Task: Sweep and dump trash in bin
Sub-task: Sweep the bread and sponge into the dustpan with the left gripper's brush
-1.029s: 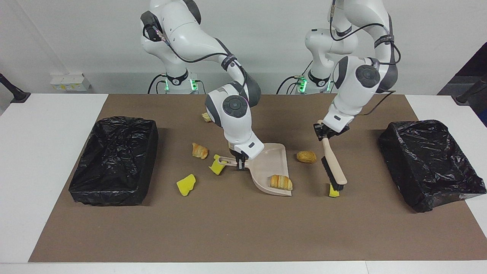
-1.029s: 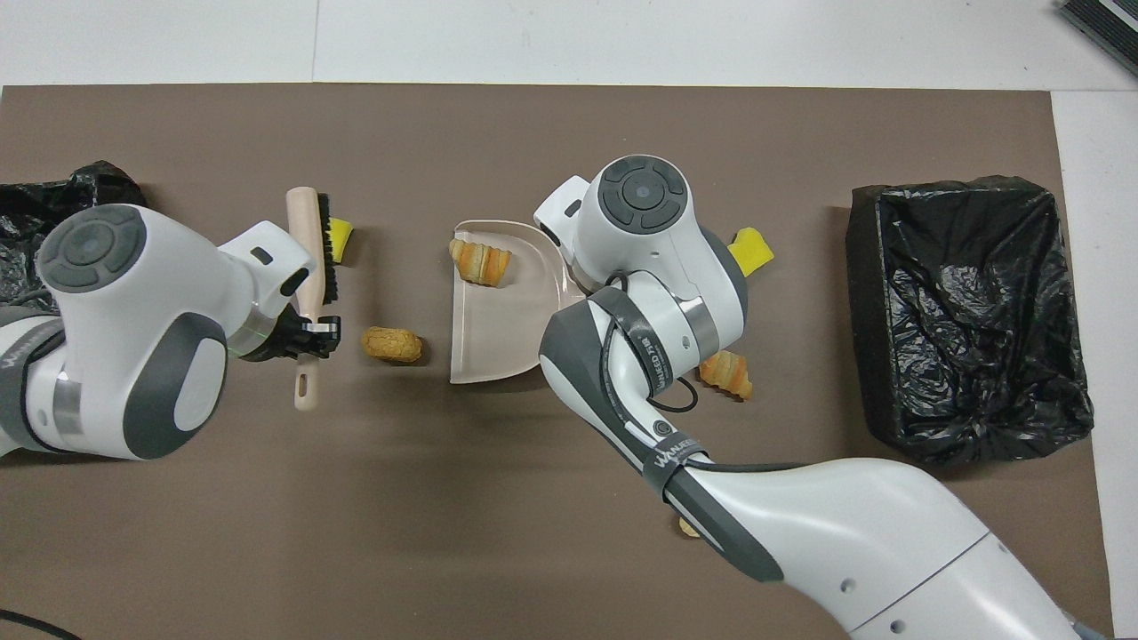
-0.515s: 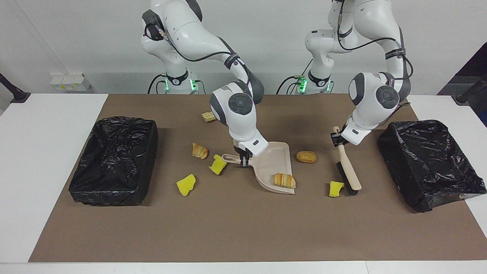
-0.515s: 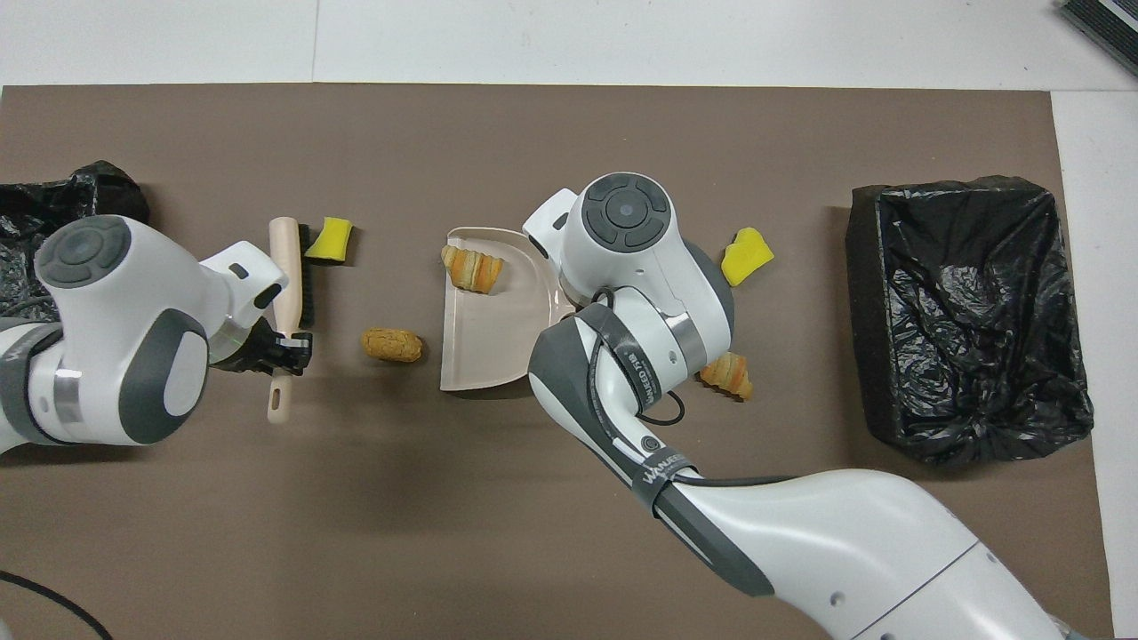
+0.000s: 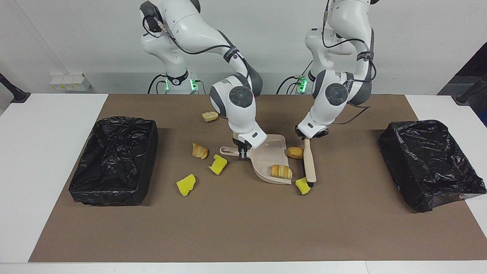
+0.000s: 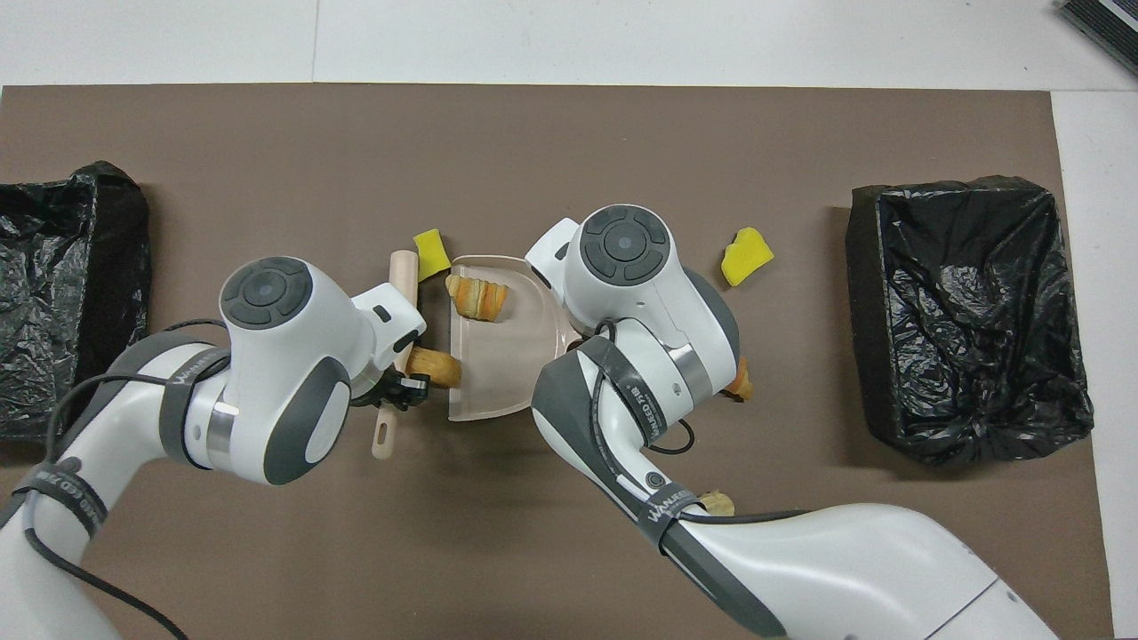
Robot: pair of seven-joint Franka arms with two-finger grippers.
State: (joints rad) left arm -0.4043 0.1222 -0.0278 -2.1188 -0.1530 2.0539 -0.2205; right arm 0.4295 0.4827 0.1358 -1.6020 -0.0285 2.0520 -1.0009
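My right gripper is shut on the handle of the beige dustpan, which lies flat on the mat with a golden pastry inside. My left gripper is shut on the handle of the beige brush, standing right beside the pan's open side. A brown roll is pressed between brush and pan, and a yellow wedge lies at the brush's tip. In the overhead view the brush, roll, wedge and dustpan crowd together.
Black-lined bins stand at each end of the mat. Loose trash toward the right arm's end: two yellow wedges, a pastry, and a bread chunk nearer the robots.
The left arm swung the brush across the mat to the dustpan, pushing the yellow wedge and the roll up to its edge. The dustpan shifted slightly toward the robots.
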